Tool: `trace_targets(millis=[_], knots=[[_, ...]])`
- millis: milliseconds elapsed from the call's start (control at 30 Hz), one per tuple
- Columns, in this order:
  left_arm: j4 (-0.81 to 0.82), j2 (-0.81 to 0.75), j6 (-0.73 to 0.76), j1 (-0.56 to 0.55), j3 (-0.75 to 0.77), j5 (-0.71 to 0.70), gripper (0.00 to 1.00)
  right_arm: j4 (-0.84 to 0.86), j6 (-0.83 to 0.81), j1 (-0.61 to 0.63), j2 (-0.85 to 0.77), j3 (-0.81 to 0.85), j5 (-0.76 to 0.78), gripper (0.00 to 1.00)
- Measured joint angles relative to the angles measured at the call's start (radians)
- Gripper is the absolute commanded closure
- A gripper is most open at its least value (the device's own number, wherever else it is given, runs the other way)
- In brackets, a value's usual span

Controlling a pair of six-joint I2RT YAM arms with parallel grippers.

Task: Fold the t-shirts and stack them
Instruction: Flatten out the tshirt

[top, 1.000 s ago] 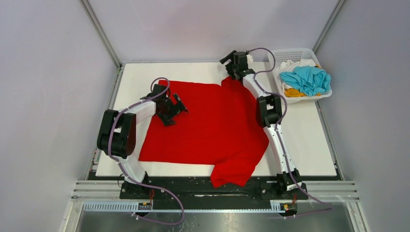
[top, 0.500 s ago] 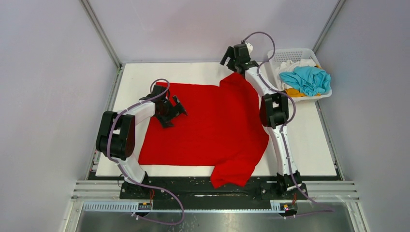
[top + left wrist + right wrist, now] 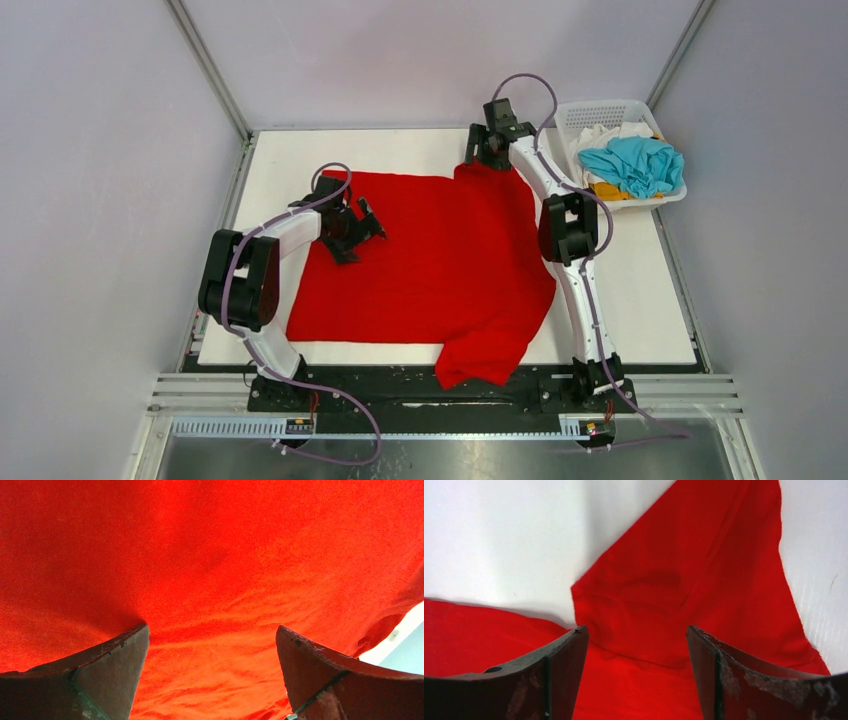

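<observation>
Spread, empty: right gripper [image 3: 636, 647] over red shirt [image 3: 430, 260] far corner, left gripper [image 3: 212, 650] over shirt's left side. Shallow pinch lets cloth slip, fold goes crooked

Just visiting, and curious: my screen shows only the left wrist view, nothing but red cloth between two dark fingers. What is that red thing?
Observer: A red t-shirt spread on the white table, part of it hanging over the near edge.
Operator: Any other shirts?
Observer: Yes, a turquoise t-shirt lies heaped in a white basket at the table's far right corner.
Operator: And the other arm?
Observer: The right gripper is at the shirt's far right corner, fingers apart over the cloth.
</observation>
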Motion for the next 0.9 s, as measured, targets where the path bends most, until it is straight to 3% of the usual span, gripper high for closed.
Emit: trace_targets(millis=[167,467,900], knots=[[0.000,0.000,0.001,0.000,0.000,0.001,0.01,-0.026,0.036,-0.006,0.023,0.000,0.000,0.25],[-0.005,0.000,0.001,0.000,0.000,0.008,0.01,0.004,0.248,-0.042,0.060,0.018,-0.042,0.27],[-0.020,-0.004,0.000,0.000,-0.001,0.009,0.01,0.108,0.504,-0.047,0.095,0.006,-0.079,0.48]])
